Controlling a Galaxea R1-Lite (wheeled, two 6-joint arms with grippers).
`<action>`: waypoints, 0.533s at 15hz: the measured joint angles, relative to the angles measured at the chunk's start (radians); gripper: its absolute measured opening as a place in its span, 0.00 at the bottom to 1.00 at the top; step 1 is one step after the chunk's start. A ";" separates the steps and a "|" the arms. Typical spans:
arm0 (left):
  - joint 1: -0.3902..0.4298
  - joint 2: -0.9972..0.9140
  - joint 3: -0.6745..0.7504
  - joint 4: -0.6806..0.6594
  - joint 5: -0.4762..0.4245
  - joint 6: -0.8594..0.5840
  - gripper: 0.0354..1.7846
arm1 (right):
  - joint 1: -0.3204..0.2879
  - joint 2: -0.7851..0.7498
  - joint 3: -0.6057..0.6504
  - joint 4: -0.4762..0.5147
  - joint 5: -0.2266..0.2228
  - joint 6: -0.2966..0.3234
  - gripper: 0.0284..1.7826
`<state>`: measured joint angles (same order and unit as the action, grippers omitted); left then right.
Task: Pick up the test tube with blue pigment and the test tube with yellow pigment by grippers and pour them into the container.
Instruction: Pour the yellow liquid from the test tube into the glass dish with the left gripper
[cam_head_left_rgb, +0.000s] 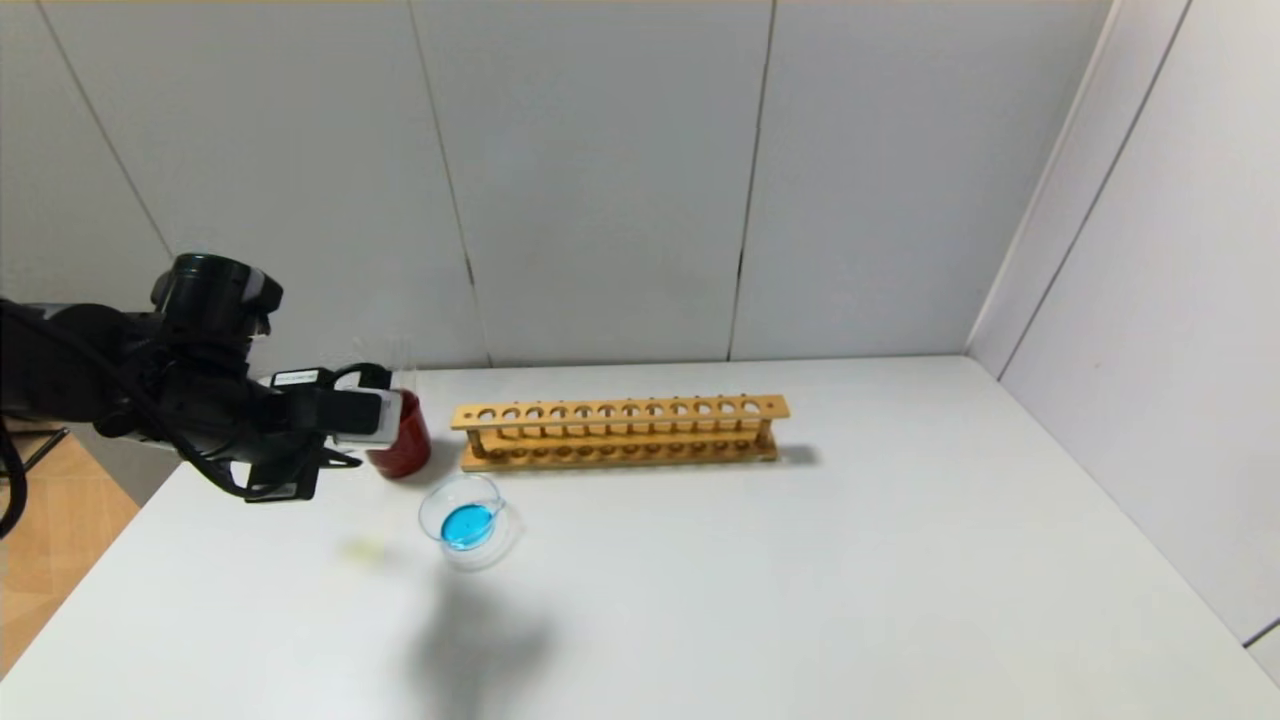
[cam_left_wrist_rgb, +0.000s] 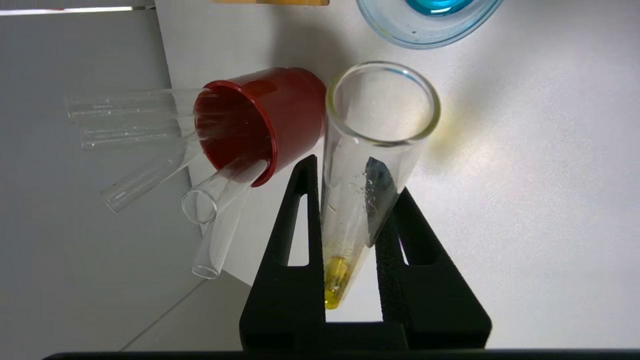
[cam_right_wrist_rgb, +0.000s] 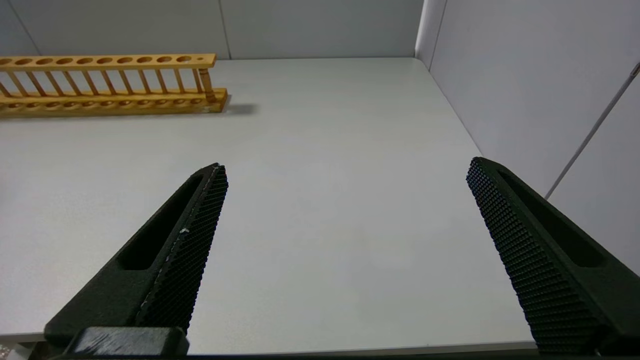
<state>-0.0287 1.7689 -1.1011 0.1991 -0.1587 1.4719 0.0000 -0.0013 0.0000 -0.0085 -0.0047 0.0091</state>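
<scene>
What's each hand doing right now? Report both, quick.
Left hand: closed on the test tube with yellow pigment, beside the red cup.
Right hand: open, holding nothing, above the table.

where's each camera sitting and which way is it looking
Head view: high on the robot, looking down at the white table; left arm shows.
Left wrist view: behind the left gripper, which clamps the yellow tube, facing the red cup and glass dish.
Right wrist view: behind the open right gripper, facing bare table.
Shared: the wooden rack shows in head and right wrist views.
</scene>
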 joint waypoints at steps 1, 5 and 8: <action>-0.009 -0.002 0.013 -0.003 0.021 0.001 0.17 | 0.000 0.000 0.000 0.000 0.000 0.000 0.98; -0.050 -0.023 0.076 -0.006 0.159 0.037 0.17 | 0.000 0.000 0.000 0.000 0.000 0.000 0.98; -0.074 -0.026 0.089 -0.030 0.166 0.038 0.17 | 0.000 0.000 0.000 0.000 0.000 0.000 0.98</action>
<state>-0.1023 1.7428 -1.0121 0.1694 0.0072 1.5100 0.0000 -0.0013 0.0000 -0.0085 -0.0047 0.0091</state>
